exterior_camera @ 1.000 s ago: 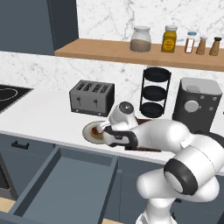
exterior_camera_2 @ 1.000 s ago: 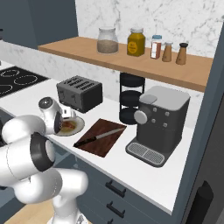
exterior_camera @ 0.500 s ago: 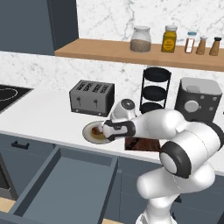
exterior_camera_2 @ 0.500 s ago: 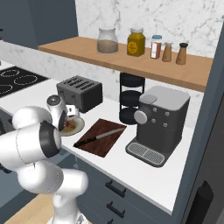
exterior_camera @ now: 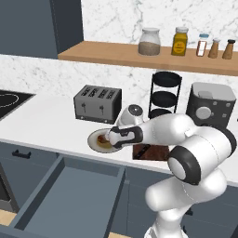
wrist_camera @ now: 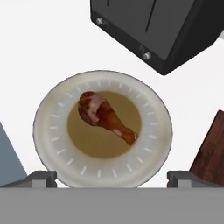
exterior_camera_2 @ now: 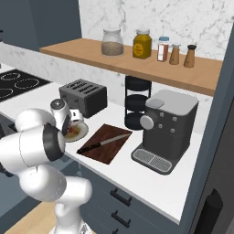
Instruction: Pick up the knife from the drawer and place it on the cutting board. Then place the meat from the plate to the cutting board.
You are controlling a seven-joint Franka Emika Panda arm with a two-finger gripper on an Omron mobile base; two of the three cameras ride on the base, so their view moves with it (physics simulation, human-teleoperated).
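Observation:
The plate (wrist_camera: 48, 131), cream-rimmed with an olive-brown centre, lies straight below my gripper (wrist_camera: 111, 179). The meat (wrist_camera: 105, 116), a small reddish-brown drumstick, rests in its middle. My fingertips (wrist_camera: 43, 177) stand wide apart above the plate's near rim, open, with nothing between them. In the left base view the gripper (exterior_camera: 114, 138) hovers low over the plate (exterior_camera: 95, 140). The knife (exterior_camera_2: 103, 143) lies diagonally on the dark cutting board (exterior_camera_2: 109, 153), just right of the plate (exterior_camera_2: 82, 132). The drawer (exterior_camera: 69, 195) stands pulled out below the counter edge.
A black toaster (exterior_camera: 97, 103) stands right behind the plate. Behind the board are a black tiered rack (exterior_camera_2: 137, 103) and a grey coffee machine (exterior_camera_2: 167, 130). A wooden shelf (exterior_camera: 107, 51) with jars hangs above. A hob (exterior_camera_2: 18, 84) lies at the far left.
The hand has stayed over the plate, and the elbow has swung up a little. The jaws have stayed open.

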